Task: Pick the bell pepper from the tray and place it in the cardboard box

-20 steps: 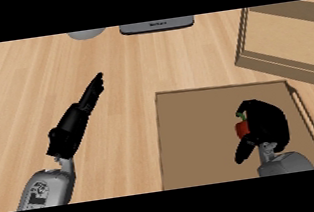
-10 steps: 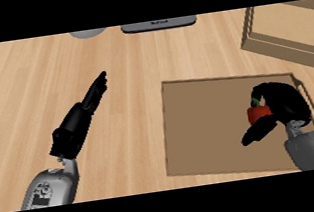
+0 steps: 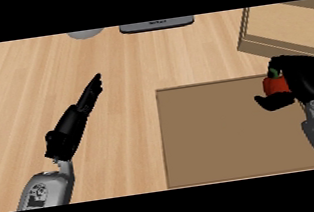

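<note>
- A light wooden bench [image 3: 109, 59] fills the head view, seen from steeply above.
- A flat brown tray [image 3: 224, 139] lies on the bench at the lower right.
- The right hand [image 3: 302, 82] shows at the right side, over the tray's far right corner, on a grey forearm coming up from the lower edge.
- Its black fingers are curled round a red bell pepper [image 3: 276, 83] with a green stem; only part of the pepper shows between fingers and thumb.
- A cardboard box [image 3: 283, 29] sits at the upper right, just beyond the tray; the hand with the pepper is near the box's front wall.
- The left hand [image 3: 76, 122] lies over bare bench at the left, fingers straight and pointing up and right, grasping nothing.
- At the top edge, a dark flat object [image 3: 157, 24] and a grey rounded object [image 3: 87, 33] are partly cut off.
</note>
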### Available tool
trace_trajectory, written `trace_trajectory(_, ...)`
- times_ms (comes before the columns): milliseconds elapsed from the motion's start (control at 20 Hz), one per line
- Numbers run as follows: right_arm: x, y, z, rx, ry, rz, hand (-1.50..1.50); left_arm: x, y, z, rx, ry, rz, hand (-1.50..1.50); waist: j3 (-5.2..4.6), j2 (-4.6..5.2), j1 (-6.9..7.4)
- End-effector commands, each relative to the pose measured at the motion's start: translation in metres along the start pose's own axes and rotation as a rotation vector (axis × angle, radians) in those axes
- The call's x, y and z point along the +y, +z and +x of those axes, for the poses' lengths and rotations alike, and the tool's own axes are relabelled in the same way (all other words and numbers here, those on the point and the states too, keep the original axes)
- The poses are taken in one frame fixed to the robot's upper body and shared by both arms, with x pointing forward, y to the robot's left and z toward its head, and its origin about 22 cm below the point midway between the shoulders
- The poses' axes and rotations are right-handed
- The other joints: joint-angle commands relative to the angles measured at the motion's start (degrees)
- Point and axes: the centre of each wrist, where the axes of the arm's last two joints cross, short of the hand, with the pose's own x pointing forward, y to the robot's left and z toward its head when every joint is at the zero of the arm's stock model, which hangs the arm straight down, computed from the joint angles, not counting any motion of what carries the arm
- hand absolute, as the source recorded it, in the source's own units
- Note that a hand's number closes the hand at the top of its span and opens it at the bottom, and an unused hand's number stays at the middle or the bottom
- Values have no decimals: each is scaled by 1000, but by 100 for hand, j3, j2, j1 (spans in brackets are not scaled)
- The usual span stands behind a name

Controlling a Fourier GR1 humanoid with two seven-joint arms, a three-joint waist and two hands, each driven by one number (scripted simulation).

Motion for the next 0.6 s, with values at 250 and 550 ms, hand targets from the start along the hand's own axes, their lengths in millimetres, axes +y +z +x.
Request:
trace_trajectory(250,-102,38,21,-97,-90,-159,150,0,2,-5,0,-20,10,0,-3,-14,-51)
trace_trajectory(550,-150,73,28,-40,-200,-313,150,7,6,19,3,17,-16,0,-1,-21,-20)
